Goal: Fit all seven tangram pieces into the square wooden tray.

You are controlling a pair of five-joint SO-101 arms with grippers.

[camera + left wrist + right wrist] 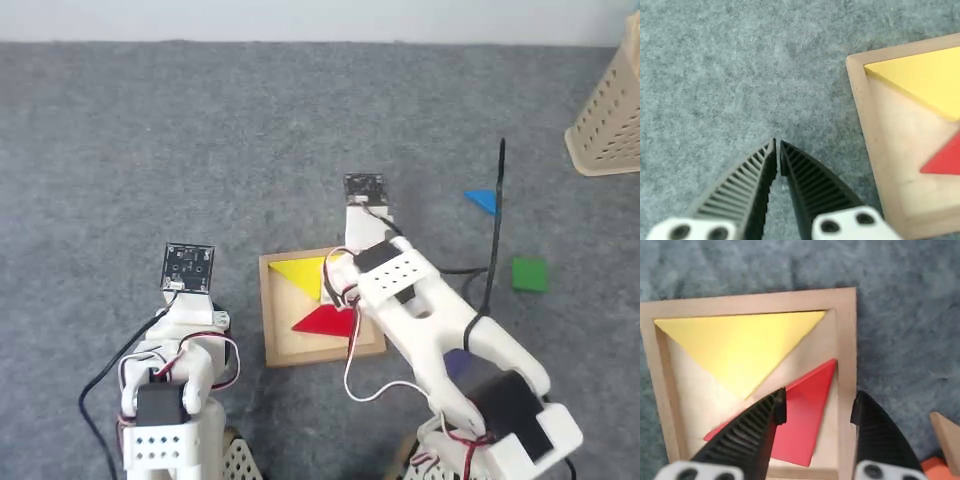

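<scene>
Right wrist view | tray holds yellow triangle, red triangle | right claw apart | left claw together

The tabletop is covered edge to edge in grey, felt-like fabric with a mottled nap. At its far right corner stands 1 beige plastic basket, its wall pierced by rows of small slots and partly cut off by the frame. A pale strip borders the fabric's far edge.

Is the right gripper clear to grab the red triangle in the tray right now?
Probably yes: the right gripper hangs open right over the red triangle, with nothing between them.
</scene>
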